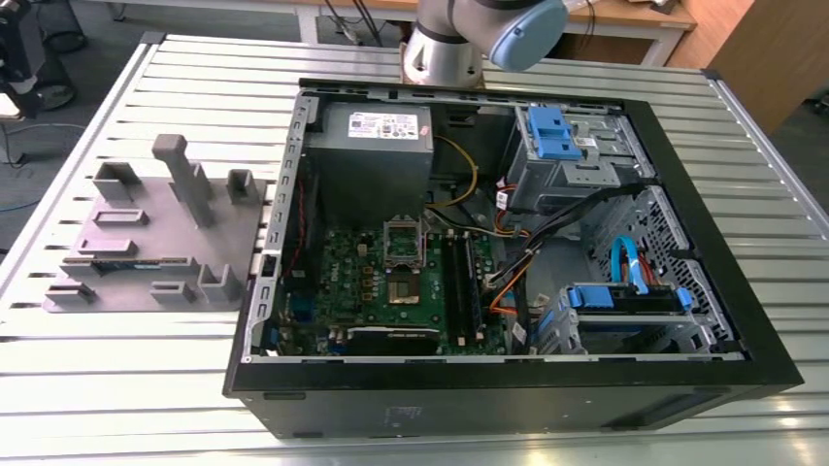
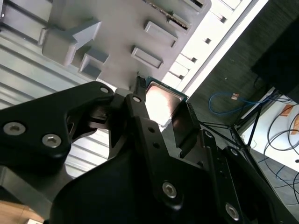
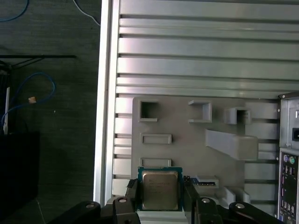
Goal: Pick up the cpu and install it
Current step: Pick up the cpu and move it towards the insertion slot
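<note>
The cpu is a small square chip with a silvery metal top and a thin green rim. My gripper is shut on it, one black finger on each of two opposite edges. The second wrist view shows the same hold: the cpu sits between the black fingers, its metal face catching the light. It hangs in the air well above the grey fixture plate. In the exterior view the open computer case lies on the table, and the motherboard's socket is near its middle. The arm is at the far edge.
The grey fixture plate with raised blocks and slots lies on the slatted metal table, on the exterior view's left of the case. Inside the case are a power supply, blue drive bays and loose cables. Floor cables lie beyond the table edge.
</note>
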Motion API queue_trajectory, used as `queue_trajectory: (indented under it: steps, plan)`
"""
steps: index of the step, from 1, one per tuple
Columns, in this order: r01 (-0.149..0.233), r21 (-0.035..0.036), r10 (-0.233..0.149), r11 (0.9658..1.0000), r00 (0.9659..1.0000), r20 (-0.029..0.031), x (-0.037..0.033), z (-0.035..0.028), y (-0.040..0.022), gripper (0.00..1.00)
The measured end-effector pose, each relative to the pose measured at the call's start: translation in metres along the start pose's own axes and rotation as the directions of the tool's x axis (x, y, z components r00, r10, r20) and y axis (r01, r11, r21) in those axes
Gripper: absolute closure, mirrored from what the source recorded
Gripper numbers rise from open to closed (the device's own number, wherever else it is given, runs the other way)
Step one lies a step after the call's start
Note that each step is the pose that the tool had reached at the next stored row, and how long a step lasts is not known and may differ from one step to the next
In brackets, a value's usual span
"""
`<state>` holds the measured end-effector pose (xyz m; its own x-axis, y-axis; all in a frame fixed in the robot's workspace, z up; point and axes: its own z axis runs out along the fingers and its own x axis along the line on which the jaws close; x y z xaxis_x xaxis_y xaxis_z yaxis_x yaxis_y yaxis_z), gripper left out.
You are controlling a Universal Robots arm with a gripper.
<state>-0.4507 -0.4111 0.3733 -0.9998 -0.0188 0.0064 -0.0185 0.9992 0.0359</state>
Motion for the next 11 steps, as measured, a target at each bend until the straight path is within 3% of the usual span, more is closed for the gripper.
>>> queue_trajectory:
  steps: [5,11]
  plan:
    - [0.0,0.0,0.0,1.0,1.0,0.0,-0.0137,-0.0001,-0.0002,0.53]
    - [0.0,0.0001,0.0,1.0,1.0,-0.0001,-0.0355,-0.0003,-0.0006,0.53]
